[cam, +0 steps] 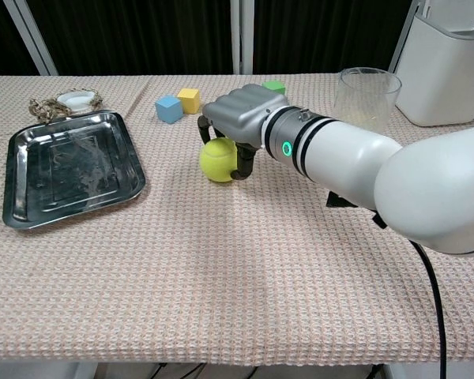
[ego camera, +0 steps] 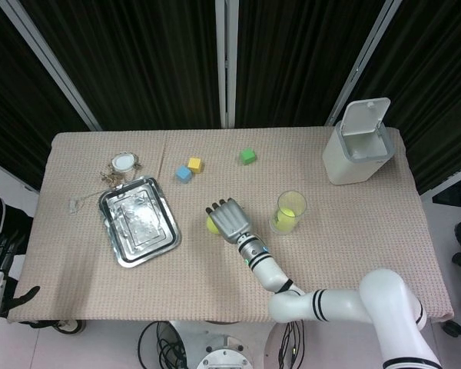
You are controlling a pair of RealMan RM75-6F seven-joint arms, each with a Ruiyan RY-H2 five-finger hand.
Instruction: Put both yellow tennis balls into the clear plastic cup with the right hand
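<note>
One yellow tennis ball [cam: 219, 160] lies on the table cloth, and only its edge [ego camera: 211, 224] peeks out from under my right hand in the head view. My right hand [cam: 238, 118] [ego camera: 227, 219] sits over it. Its fingers curl down on the ball's far left side and the thumb presses on the right. The second yellow ball [ego camera: 290, 207] sits inside the clear plastic cup [ego camera: 290, 211], which stands just right of the hand. In the chest view the cup [cam: 366, 95] rises behind my forearm, and its lower half is hidden. My left hand [ego camera: 21, 294] hangs off the table's left front corner.
A metal tray [ego camera: 138, 221] [cam: 67, 166] lies to the left. Blue [cam: 168, 109], yellow [cam: 189, 99] and green [ego camera: 248, 156] cubes sit behind the ball. A white lidded bin [ego camera: 359, 142] stands at the back right. A small lid with a chain [ego camera: 121, 164] is beyond the tray.
</note>
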